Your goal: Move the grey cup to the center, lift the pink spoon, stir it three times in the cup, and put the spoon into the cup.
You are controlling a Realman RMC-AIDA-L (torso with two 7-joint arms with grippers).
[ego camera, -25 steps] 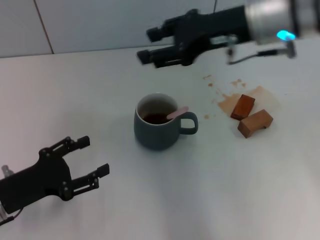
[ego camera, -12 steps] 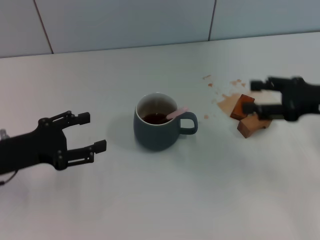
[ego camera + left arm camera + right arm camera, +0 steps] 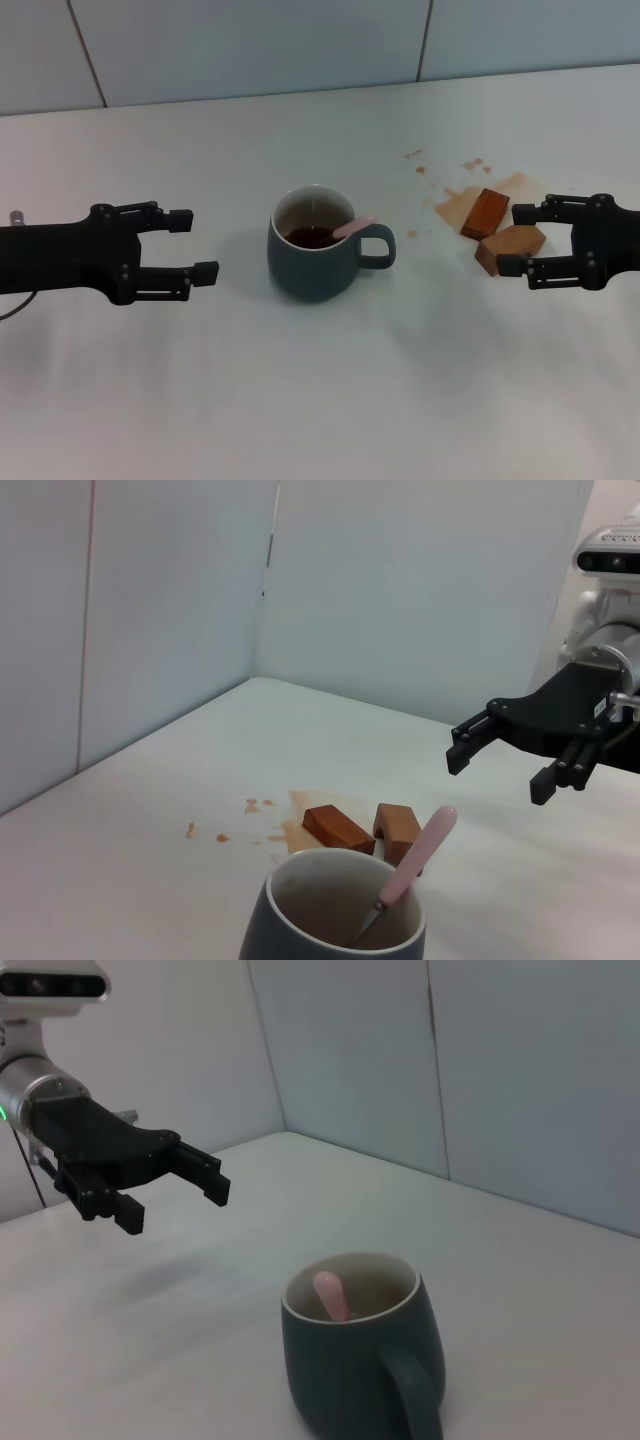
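Squat, matte blue-grey cup (image 3: 318,255), white glazed inside, loop handle toward frame right, at centre of head view on smooth white desk (image 3: 320,400). Pink spoon (image 3: 352,227) inside, pale handle leaning on rim above dark reddish-brown liquid. Left end effector (image 3: 190,245) at left centre, black fingers spread, empty. Right end effector (image 3: 518,240) at right centre, also open, empty, beside two brown wooden blocks (image 3: 498,230) on a tan stain. Grey metal neck of spoon seen only in left wrist view.
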